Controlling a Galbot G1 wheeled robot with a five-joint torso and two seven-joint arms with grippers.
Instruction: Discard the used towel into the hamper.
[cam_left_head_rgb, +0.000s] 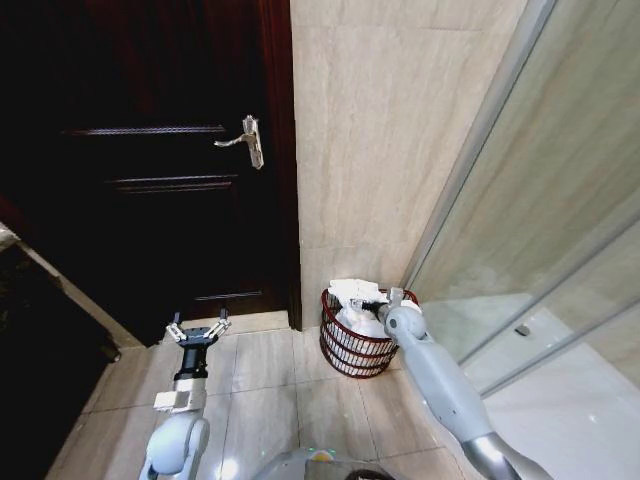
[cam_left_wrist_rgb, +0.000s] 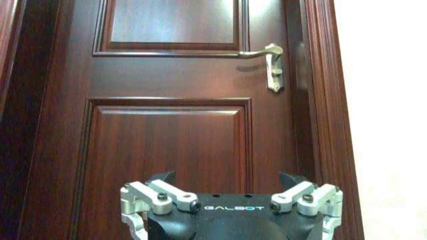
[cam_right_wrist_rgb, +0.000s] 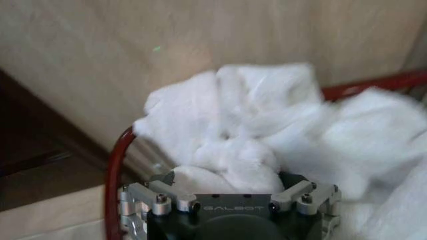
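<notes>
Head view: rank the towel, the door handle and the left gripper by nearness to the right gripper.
1. Towel, right at the right gripper, in the hamper.
2. Left gripper, on its left, by the door.
3. Door handle, high up on the door.

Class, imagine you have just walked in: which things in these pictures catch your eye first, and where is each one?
First, the white towel heaped in the red-brown wire hamper on the tiled floor, in the corner where the beige wall meets the glass screen. The right gripper reaches over its rim, fingers around the towel. Next, the dark wooden door to the left, with the left gripper held open before it.
</notes>
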